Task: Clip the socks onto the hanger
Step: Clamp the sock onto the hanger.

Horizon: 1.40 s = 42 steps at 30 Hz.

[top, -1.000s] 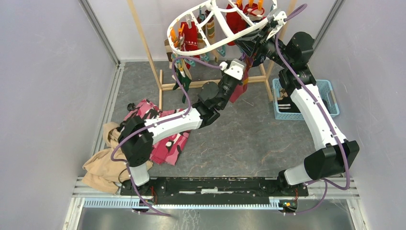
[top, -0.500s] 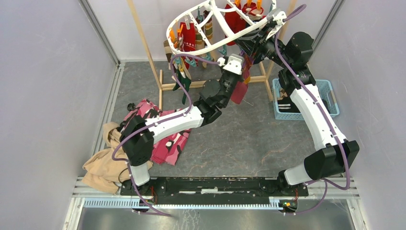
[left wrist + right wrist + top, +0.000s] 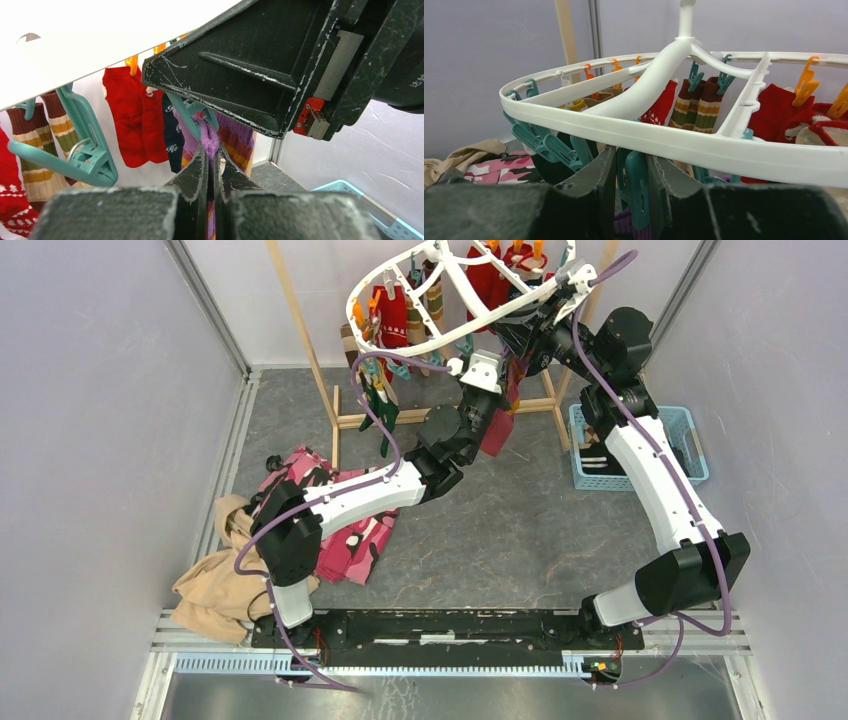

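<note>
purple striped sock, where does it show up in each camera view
Top external: purple striped sock upper centre, just under the hanger near rim.
Left wrist: sock dead centre, pinched in the left gripper.
Right wrist: only a purple edge at the bottom, below a teal clip.
Shared landmark: the white hanger frame.

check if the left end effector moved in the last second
Yes. In the top view the left end effector shifted up-frame, away from the wooden rack's bottom bar, toward the white hanger.
</note>
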Tool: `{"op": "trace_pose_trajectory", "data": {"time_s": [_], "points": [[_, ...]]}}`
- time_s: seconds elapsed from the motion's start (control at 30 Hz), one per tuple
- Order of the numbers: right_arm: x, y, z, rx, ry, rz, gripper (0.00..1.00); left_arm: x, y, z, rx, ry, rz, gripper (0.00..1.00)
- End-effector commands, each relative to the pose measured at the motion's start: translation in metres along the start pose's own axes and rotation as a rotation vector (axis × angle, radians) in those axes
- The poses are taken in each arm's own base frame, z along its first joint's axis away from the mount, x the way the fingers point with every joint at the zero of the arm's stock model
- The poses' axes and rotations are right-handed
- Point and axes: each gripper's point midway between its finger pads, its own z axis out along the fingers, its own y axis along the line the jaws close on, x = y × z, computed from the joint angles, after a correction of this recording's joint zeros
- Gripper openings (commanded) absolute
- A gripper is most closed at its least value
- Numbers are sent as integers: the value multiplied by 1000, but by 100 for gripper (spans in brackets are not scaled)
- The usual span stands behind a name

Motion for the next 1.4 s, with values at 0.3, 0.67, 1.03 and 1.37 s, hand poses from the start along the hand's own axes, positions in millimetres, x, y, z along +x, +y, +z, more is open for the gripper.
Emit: {"op": "trace_pose_trajectory", "data": {"time_s": [0.3, 0.67, 1.03, 1.37], "points": [[2, 1, 1, 23, 11, -2, 12, -57, 0, 11, 6, -123, -289, 2], [2, 3, 2, 21, 12, -3, 16, -49, 11, 14, -12, -111, -331, 2], [-3, 4, 1, 24, 6, -9, 41, -41, 11, 15, -12, -92, -324, 2], [-12, 6, -4, 29, 0, -32, 57, -39, 15, 15, -21, -85, -334, 2]]}}
